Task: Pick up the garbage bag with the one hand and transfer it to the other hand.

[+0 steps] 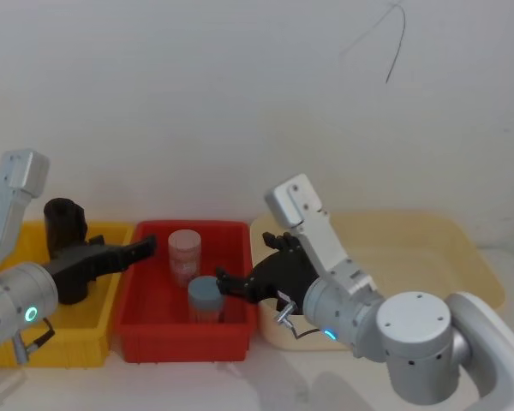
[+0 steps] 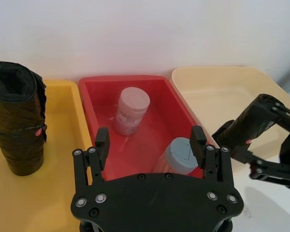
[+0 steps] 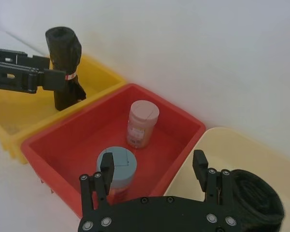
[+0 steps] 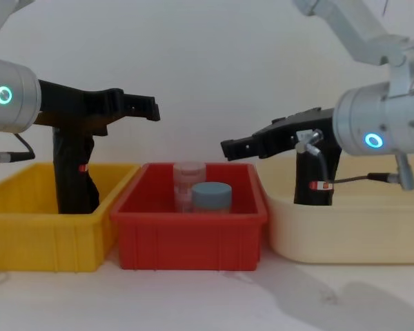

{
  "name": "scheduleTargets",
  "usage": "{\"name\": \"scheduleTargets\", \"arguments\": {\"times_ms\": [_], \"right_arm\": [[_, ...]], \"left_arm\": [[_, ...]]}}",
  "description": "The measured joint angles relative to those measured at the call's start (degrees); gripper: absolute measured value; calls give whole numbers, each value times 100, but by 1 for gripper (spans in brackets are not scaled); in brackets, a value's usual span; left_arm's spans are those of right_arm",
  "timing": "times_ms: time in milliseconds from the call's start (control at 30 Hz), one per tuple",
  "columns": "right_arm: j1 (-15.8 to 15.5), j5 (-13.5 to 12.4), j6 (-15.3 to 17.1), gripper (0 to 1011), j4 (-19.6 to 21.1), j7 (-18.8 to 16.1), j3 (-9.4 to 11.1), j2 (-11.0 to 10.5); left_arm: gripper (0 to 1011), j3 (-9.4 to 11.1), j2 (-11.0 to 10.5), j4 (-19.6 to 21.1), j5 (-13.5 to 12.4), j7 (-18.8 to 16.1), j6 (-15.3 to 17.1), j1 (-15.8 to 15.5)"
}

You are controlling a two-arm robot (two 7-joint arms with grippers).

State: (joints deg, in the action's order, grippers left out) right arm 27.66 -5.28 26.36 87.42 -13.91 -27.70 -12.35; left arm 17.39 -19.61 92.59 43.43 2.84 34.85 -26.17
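The garbage bag (image 1: pixel 62 221) is a wrinkled black roll standing upright in the yellow bin (image 1: pixel 64 347). It shows a red-and-white label in the right wrist view (image 3: pixel 64 58) and stands at the left in the left wrist view (image 2: pixel 17 121). My left gripper (image 1: pixel 147 248) hovers open and empty beside the bag. It is level with the bag's top (image 4: pixel 72 176), and its fingertips (image 2: pixel 102 137) reach past the bag over the red bin. My right gripper (image 1: pixel 223 281) hangs open and empty over the red bin's right side (image 4: pixel 228 148), its fingers (image 3: pixel 107 164) apart.
A second black roll (image 4: pixel 314 176) stands in the cream bin (image 1: pixel 428 248) under my right arm. The red bin (image 1: pixel 188 347) between the two holds a pink-lidded jar (image 1: pixel 185 250) and a blue-lidded jar (image 1: pixel 204 298). A white wall stands close behind.
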Motion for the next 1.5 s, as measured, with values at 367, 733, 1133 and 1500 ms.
{"name": "scheduleTargets", "arguments": {"times_ms": [367, 733, 1133, 1500], "right_arm": [[164, 186, 265, 1000, -213, 57, -184, 165], [323, 278, 687, 1000, -344, 23, -297, 327], [447, 338, 970, 999, -531, -40, -367, 500], [533, 373, 1013, 1000, -712, -118, -395, 595]], "left_arm": [[1000, 0, 0, 0, 0, 0, 0, 0], [1000, 0, 0, 0, 0, 0, 0, 0], [1000, 0, 0, 0, 0, 0, 0, 0], [1000, 0, 0, 0, 0, 1, 0, 0]]}}
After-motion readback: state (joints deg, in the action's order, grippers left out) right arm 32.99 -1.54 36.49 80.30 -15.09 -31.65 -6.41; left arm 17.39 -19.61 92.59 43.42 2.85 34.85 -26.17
